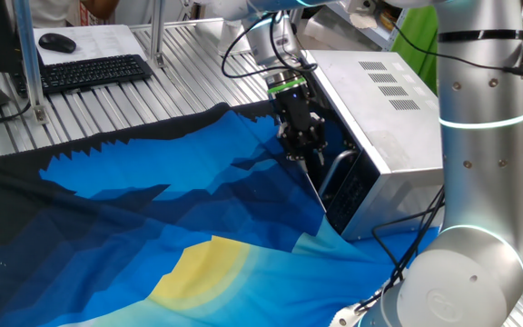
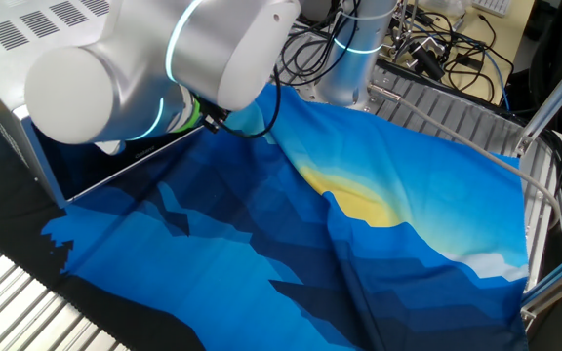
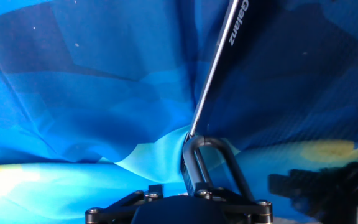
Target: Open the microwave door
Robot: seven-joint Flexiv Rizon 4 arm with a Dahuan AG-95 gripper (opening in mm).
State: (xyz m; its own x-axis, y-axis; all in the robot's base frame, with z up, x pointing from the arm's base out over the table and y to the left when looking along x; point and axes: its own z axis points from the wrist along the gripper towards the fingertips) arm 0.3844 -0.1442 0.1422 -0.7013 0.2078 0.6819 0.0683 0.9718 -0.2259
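From left to right in one fixed view: a blue cloth (image 1: pixel 152 209) covers the counter (image 1: pixel 107 109). The gripper (image 1: pixel 307 159) hangs at the front of the microwave (image 1: pixel 379 118) (image 1: pixel 352 195), close by the top end of the handle (image 1: pixel 339 174) on the door. The microwave stands at the right end of the counter, its dark front turned towards the cloth.

In the hand view the door's thin silver edge (image 3: pixel 213 68) runs down to the looped handle, which sits just ahead of the jaws. The jaws are partly open, not yet pinching the bar.

We judge the step in hand to be the taking of the handle, the door being shut or at most slightly ajar. The next move calls for a firm hold on the bar, then a pull along the arc of the hinge.

The door is a dark glass panel that mirrors the blue cloth. Its handle is a curved silver bar.
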